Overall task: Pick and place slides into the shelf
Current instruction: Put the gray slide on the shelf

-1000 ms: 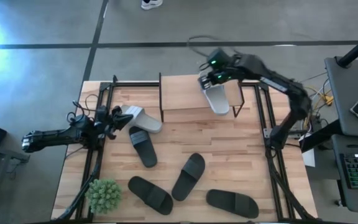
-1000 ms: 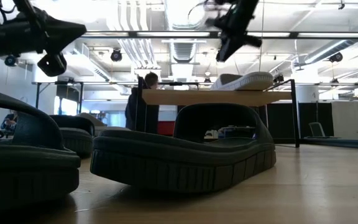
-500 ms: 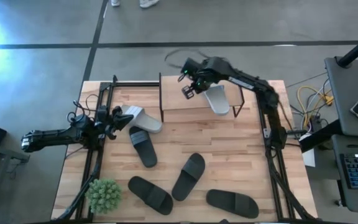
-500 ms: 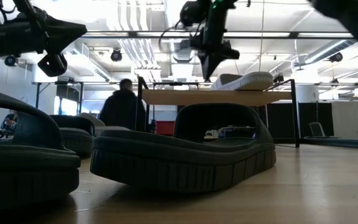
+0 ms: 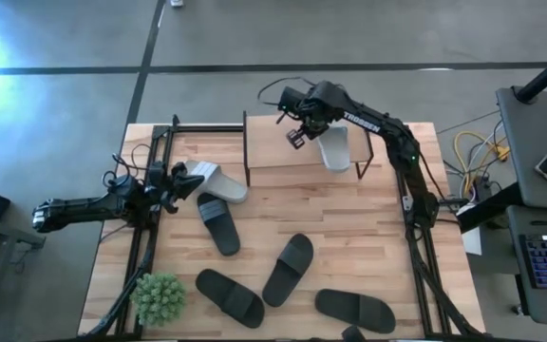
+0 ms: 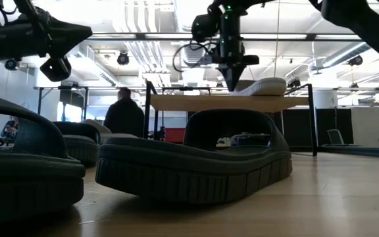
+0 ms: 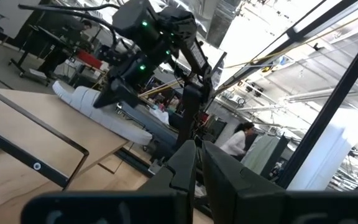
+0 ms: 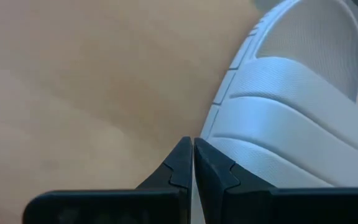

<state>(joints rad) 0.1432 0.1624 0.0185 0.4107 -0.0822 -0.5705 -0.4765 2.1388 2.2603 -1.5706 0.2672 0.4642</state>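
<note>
One light grey slide (image 5: 334, 150) lies flat on the shelf's wooden top board (image 5: 278, 152). My right gripper (image 5: 297, 135) is shut and points down at the board, right beside that slide's long side. The low view shows this gripper (image 6: 232, 78) just over the slide's (image 6: 262, 87) end. The second light slide (image 5: 213, 180) lies on the table beside my left gripper (image 5: 172, 182), which is shut and waiting at the table's left. Several black slides (image 5: 218, 224) (image 5: 290, 269) (image 5: 229, 296) (image 5: 354, 311) lie flat on the table. My right gripper (image 8: 192, 155) comes from above with shut fingers at the light slide's sole edge (image 8: 219, 118), on the side toward the table's left. The slide lies flat on the top board (image 8: 73, 93). Whether the fingertips touch it I cannot tell.
A green bushy plant (image 5: 158, 296) stands at the table's near left corner. Black frame rails (image 5: 150, 237) (image 5: 414, 237) run along both table sides. The shelf's thin black posts (image 5: 246, 152) rise at its corners. A person (image 6: 124, 115) shows in the room behind.
My right gripper swung from above the light slide toward the table's left, then came down close to the shelf's top board beside the slide, staying shut. The person behind the table walked across the room.
</note>
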